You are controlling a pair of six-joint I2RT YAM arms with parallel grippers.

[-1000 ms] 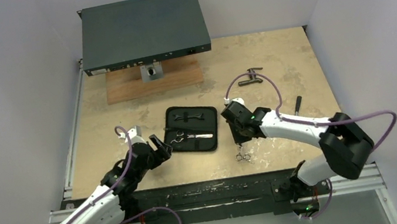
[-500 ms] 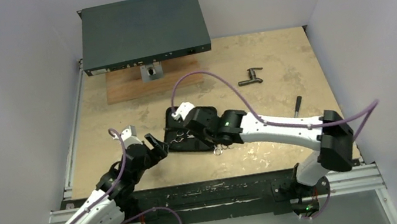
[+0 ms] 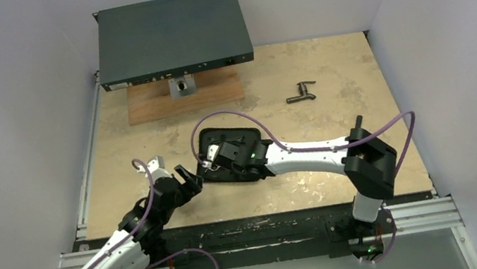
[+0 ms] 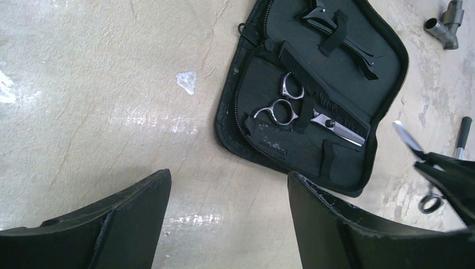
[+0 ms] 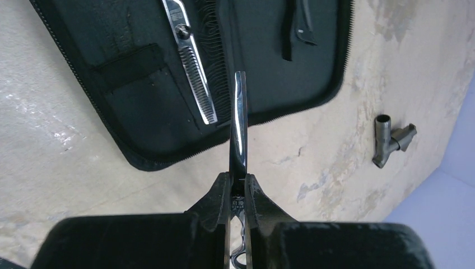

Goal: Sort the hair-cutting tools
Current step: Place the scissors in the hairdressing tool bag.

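Silver in colour, the small steel scissors (image 5: pixel 239 129) sat pinched in my right gripper (image 5: pixel 238 190), blade toward twelve o'clock at the black zippered case (image 5: pixel 140 137); my left gripper (image 4: pixel 227 213) gaped empty.

A flat dark box (image 3: pixel 172 36) is shown at the far edge of the tan table (image 3: pixel 338 55), set over a wooden board (image 3: pixel 216 96). A T-shaped metal fitting (image 3: pixel 301 92) is laid well to its right. A black zip case (image 3: pixel 252 134) is spread open near centre. A dark rod (image 4: pixel 462 130), possibly a hammer handle, is partly hidden.
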